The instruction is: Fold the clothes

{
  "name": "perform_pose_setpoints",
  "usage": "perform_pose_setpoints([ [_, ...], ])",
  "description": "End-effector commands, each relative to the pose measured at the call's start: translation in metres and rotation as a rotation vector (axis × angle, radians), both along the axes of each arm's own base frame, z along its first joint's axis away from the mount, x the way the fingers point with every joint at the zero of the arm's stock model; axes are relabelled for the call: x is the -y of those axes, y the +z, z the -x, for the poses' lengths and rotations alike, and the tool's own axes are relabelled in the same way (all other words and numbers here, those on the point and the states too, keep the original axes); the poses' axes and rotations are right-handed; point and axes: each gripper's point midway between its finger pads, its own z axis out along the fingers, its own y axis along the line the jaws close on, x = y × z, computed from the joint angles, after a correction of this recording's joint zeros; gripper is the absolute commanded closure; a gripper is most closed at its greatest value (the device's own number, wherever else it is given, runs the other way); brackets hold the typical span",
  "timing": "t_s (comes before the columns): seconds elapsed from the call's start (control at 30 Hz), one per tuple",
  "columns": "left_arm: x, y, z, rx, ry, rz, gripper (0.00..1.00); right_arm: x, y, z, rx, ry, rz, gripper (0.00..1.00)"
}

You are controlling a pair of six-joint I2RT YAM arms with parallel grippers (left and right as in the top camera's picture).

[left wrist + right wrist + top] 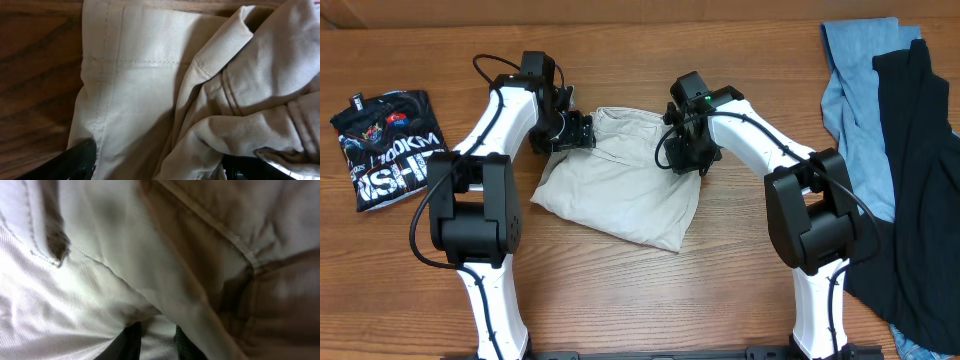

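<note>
Cream shorts fill both wrist views, lying crumpled at the centre of the wooden table. At their right edge, the right gripper pinches a fold of cloth between its nearly closed fingers. The left gripper sits on the far left corner, jaws spread wide over the fabric. A folded black printed T-shirt lies at the table's left side. A light blue garment and a black garment are heaped along the right edge.
</note>
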Motion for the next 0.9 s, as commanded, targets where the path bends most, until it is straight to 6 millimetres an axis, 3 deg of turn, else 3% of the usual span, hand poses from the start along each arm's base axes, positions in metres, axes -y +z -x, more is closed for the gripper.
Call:
perform_pose_setpoints([
  [0.0,-0.010,-0.027,0.010,-0.072,0.008,-0.063,0.17,0.040,-0.016,-0.004,-0.004,-0.040,0.140,0.73],
  [0.17,-0.007,-0.038,0.016,-0.105,0.001,-0.063,0.21,0.040,-0.016,-0.002,-0.011,-0.040,0.142,0.73],
  [0.37,0.009,-0.033,0.014,-0.094,-0.020,0.033,0.25,0.040,-0.016,-0.002,-0.012,-0.040,0.143,0.73],
  [0.5,0.036,-0.023,0.013,-0.064,-0.099,0.180,0.50,0.040,-0.016,-0.001,-0.013,-0.040,0.143,0.73],
  [0.6,0.039,-0.023,0.012,-0.055,-0.112,0.187,0.68,0.040,-0.016,-0.002,-0.012,-0.040,0.143,0.73],
  [0.67,0.038,-0.023,0.013,-0.057,-0.116,0.186,0.73,0.040,-0.016,-0.001,-0.013,-0.040,0.143,0.73],
  [0.77,0.036,-0.023,0.012,-0.056,-0.110,0.184,0.72,0.040,-0.016,-0.001,-0.013,-0.040,0.143,0.73],
  [0.87,0.024,-0.024,0.011,-0.061,-0.091,0.124,0.60,0.041,-0.016,-0.001,-0.016,-0.039,0.145,0.73],
])
